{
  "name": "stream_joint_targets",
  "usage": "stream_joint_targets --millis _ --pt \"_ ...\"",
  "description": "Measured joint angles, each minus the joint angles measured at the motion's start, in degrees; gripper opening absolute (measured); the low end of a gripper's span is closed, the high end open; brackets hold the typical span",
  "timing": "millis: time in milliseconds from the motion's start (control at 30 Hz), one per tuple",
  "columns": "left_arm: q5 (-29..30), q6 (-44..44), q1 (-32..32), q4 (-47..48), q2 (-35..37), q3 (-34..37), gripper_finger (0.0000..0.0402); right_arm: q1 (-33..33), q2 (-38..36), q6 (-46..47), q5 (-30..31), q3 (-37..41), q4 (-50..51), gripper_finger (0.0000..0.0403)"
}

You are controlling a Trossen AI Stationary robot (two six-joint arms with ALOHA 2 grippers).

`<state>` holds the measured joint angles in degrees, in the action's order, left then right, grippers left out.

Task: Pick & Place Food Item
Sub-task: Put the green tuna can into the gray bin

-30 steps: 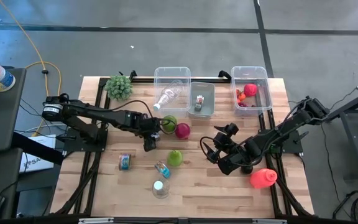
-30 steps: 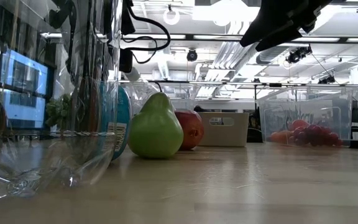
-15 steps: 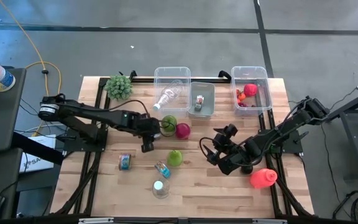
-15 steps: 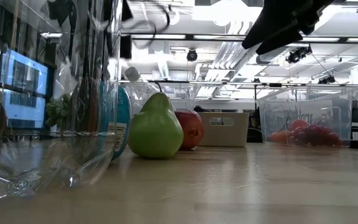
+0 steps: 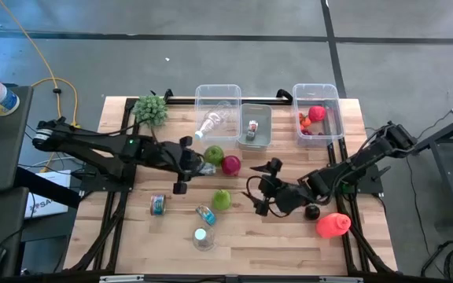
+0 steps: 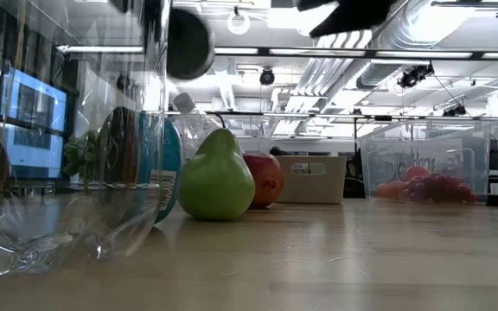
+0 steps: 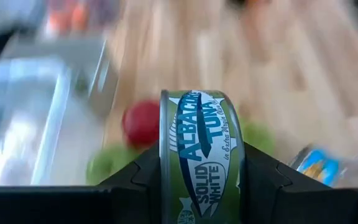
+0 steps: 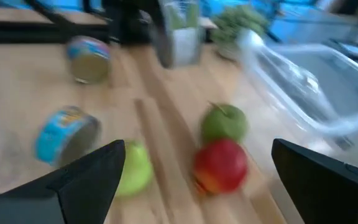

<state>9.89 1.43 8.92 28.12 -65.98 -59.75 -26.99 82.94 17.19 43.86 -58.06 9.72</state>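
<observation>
A tuna can (image 7: 204, 149) with a green label sits between the fingers of my left gripper (image 7: 201, 186), which is shut on it. In the high view that gripper (image 5: 199, 167) hangs over the table's middle, just left of a green apple (image 5: 214, 154) and a red apple (image 5: 231, 163). A green pear (image 5: 222, 199) lies nearer. My right gripper (image 5: 260, 196) stands open right of the pear, nothing between its fingers (image 8: 92, 171). My left gripper pinches the tuna can between its two fingers, one on each flat end (image 7: 165, 186). The fingers come from the table's left, slanting down. The can is lifted clear of the table and stands on edge, its labelled wall turned toward the wrist camera.
A blue-and-red-labelled can (image 5: 157, 204), a blue can (image 5: 204, 213) and a clear bottle (image 5: 201, 238) lie near the front. At the back stand a clear bin (image 5: 217, 93) with a bottle, a grey bin (image 5: 266, 130), a fruit bin (image 5: 333, 98) and a plant (image 5: 151, 110). A red object (image 5: 333, 226) lies front right.
My left gripper has risen from the table beside the apples and rolled, taking the tuna can up with it. My right gripper has turned and shifted toward the table's left, closer to the pear, staying open.
</observation>
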Motion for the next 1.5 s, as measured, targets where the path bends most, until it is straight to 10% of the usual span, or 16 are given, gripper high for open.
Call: stream_joint_targets --millis 633,1500 --pt "-7.97 10.6 0.06 -21.42 -4.56 -0.22 0.0139 7.68 0.0 -20.55 -7.4 0.0 -16.07 0.0374" --pt "-12.59 10.3 -2.59 -25.18 -6.29 -0.17 0.0139 13.28 0.02 -20.56 -28.05 -0.02 -18.85 0.0123"
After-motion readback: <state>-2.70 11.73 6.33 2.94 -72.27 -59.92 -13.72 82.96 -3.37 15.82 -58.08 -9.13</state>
